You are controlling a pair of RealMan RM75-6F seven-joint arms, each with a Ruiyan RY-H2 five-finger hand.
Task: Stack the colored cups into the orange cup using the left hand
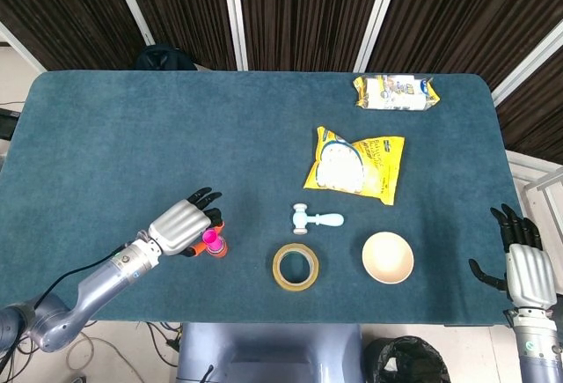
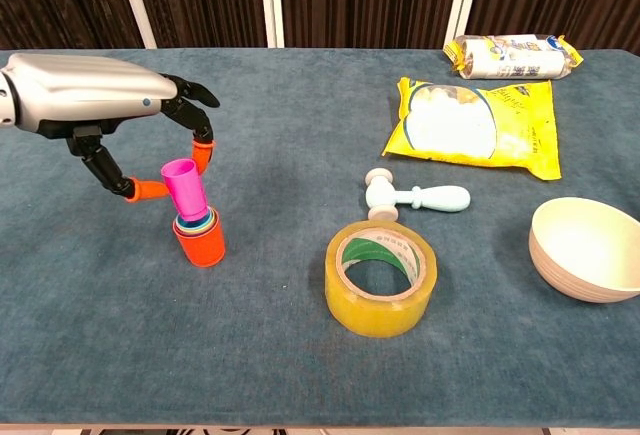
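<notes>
My left hand [image 2: 100, 105] [image 1: 180, 224] pinches a pink cup [image 2: 184, 191] [image 1: 210, 239] between its orange-tipped thumb and a finger. The pink cup stands upright, its base inside the stack in the orange cup [image 2: 201, 243] [image 1: 220, 247]. Rims of other nested cups show just under the pink one. The orange cup stands on the blue table near the front left. My right hand [image 1: 524, 264] hovers past the table's right front corner with fingers apart and nothing in it.
A roll of yellow tape [image 2: 381, 277] lies right of the cups, with a small pale toy hammer [image 2: 412, 196] behind it. A cream bowl [image 2: 586, 248] sits at the right. A yellow snack bag [image 2: 480, 124] and a second packet [image 2: 512, 55] lie further back.
</notes>
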